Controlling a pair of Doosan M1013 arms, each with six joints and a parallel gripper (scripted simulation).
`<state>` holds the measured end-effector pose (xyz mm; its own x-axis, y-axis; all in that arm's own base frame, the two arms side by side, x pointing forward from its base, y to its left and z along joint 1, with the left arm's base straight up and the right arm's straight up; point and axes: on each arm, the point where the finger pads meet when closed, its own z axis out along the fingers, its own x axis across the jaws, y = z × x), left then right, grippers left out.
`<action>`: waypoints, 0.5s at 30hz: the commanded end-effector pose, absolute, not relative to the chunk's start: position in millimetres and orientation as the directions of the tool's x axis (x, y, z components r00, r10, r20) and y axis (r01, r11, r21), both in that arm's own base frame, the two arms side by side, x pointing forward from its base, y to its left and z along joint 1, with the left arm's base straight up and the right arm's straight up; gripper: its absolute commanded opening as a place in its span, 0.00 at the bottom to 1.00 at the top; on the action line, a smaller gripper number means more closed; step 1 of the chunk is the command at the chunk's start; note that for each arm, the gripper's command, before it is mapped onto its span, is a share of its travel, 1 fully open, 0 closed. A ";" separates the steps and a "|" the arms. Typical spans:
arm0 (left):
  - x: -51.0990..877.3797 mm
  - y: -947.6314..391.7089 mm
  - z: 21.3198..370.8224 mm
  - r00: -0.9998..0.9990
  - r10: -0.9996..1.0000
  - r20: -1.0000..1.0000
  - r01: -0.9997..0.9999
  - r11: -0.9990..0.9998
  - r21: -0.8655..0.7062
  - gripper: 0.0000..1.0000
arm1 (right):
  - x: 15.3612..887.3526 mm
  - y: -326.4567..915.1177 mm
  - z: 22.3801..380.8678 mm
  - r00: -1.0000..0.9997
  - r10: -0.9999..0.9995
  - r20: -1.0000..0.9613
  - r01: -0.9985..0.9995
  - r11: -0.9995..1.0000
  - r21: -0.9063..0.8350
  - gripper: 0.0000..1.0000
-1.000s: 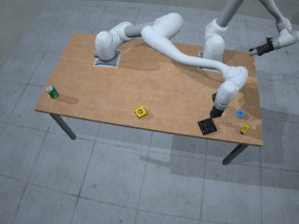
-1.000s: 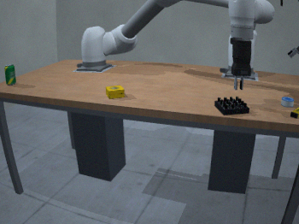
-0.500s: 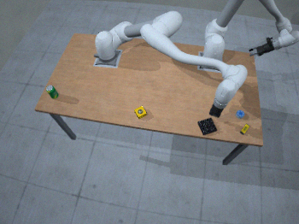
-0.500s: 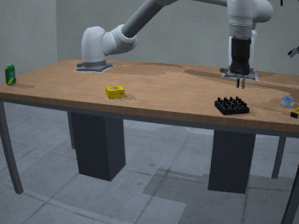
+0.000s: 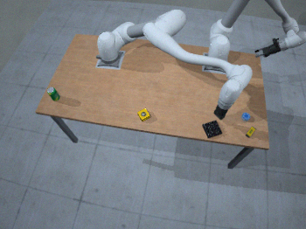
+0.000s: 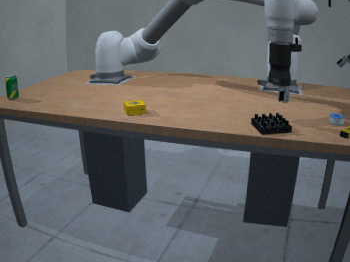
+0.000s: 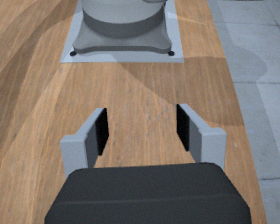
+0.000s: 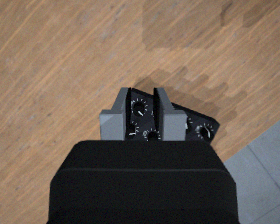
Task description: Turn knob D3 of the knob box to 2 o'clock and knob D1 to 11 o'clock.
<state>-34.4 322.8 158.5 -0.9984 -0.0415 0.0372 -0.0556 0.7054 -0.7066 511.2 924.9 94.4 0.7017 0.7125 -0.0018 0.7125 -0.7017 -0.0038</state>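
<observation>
the black square knob box [image 5: 212, 129] [image 6: 271, 127] [image 8: 146, 119] sits near the near edge, right of the middle of the brown wooden table [image 5: 131, 85] [image 6: 190, 97] [image 7: 140, 90] [image 8: 75, 65]. the black-and-grey right gripper [image 5: 219, 116] [image 6: 283, 98] [image 8: 142, 100] hangs above and just beyond it, partly open, nothing between its fingers. the knobs stand close together, so a slightly off-centre descent could knock a neighbour off its mark; a poor wrist angle could grip unevenly and slip, leaving d3 or d1 short. pressing sideways might also slide the box towards that near edge.

to its right, a small blue round object [image 5: 246, 116] [image 6: 336, 119] and a yellow-and-black block [image 5: 251, 132] [image 6: 345, 132] narrow the room; leftward looks freer. the matching left gripper [image 5: 258, 53] [image 6: 341, 62] [image 7: 142, 120] hangs at the far right, wide open and holding nothing.
</observation>
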 end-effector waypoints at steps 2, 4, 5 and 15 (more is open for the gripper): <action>-34.4 323.0 158.8 -0.998 -0.041 0.038 -0.056 0.706 -0.706 1.00 | 512.0 926.5 97.5 0.826 0.563 0.001 0.563 -0.826 -0.001 0.46; -34.4 323.0 158.8 -0.998 -0.041 0.038 -0.056 0.706 -0.706 1.00 | 512.5 926.8 98.0 0.867 0.498 0.001 0.498 -0.867 -0.001 0.46; -34.4 323.0 158.8 -0.998 -0.041 0.038 -0.056 0.706 -0.706 1.00 | 512.8 926.9 98.3 0.885 0.465 0.001 0.465 -0.885 -0.001 0.46; -34.4 323.0 158.8 -0.998 -0.041 0.038 -0.056 0.706 -0.706 1.00 | 516.2 925.9 100.6 0.991 0.132 0.001 0.132 -0.991 -0.002 0.46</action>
